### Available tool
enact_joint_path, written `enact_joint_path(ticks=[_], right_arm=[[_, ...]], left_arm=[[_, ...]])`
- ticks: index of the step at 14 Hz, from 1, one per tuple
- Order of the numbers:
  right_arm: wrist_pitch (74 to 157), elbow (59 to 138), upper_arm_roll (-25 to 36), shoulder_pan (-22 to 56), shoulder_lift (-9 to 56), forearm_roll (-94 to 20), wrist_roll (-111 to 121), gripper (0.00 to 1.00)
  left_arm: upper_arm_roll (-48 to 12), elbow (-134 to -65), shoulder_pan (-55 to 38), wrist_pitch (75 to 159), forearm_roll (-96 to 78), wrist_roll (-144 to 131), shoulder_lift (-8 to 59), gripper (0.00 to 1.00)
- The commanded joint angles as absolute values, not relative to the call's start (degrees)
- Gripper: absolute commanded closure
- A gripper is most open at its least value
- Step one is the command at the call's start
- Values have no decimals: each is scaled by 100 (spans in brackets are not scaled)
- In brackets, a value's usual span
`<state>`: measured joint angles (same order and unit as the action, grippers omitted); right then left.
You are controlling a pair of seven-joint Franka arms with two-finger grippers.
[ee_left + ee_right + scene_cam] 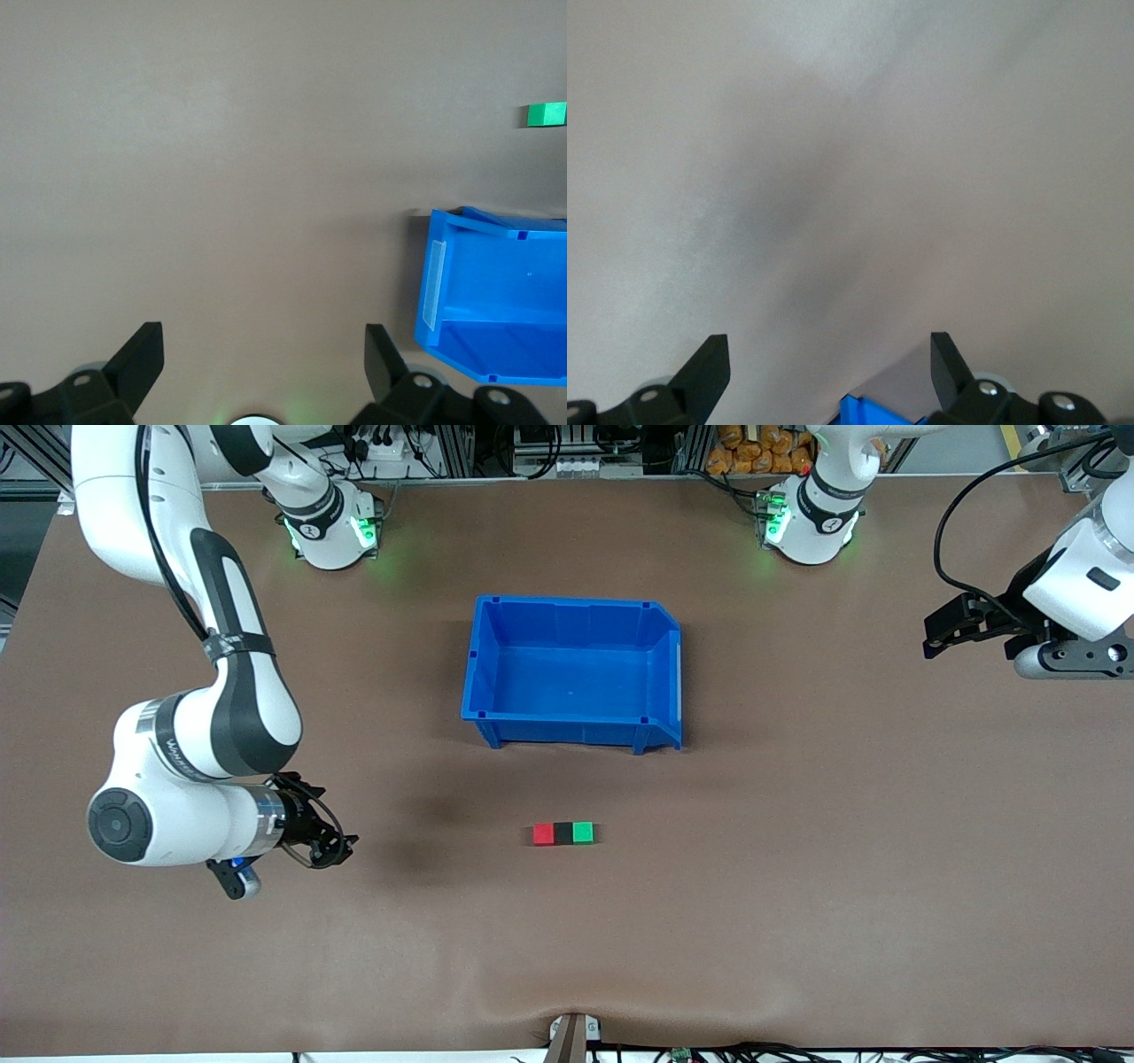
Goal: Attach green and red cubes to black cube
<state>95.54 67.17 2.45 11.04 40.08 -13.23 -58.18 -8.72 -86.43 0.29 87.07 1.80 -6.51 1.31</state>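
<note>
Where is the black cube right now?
In the front view, the black cube sits between the red cube and green cube, touching both, nearer the camera than the blue bin.

R arm: comes down from base at top left of frame, elbow bent, forearm folded low at left edge. Right gripper (332,849) at lower left of frame, up over bare table, fingers (709,367) spread wide, nothing between them. L arm: base at top right, wrist at right edge of frame. Left gripper (939,636) at upper right, over table, fingers (142,354) wide apart, empty. Both arms well apart.
</note>
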Motion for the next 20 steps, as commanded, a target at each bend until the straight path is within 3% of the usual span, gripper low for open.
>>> enact_joint_path(ticks=[1,20], right_arm=[[9422,6882,149,941,3736,-1222,-5625,0],[8772,6882,149,413,3252,-941,-3930,0]], left_arm=[[-896,-8622,79,8728,211,-589,132,0],[-888,-8622,97,8692,229,-536,105,0]])
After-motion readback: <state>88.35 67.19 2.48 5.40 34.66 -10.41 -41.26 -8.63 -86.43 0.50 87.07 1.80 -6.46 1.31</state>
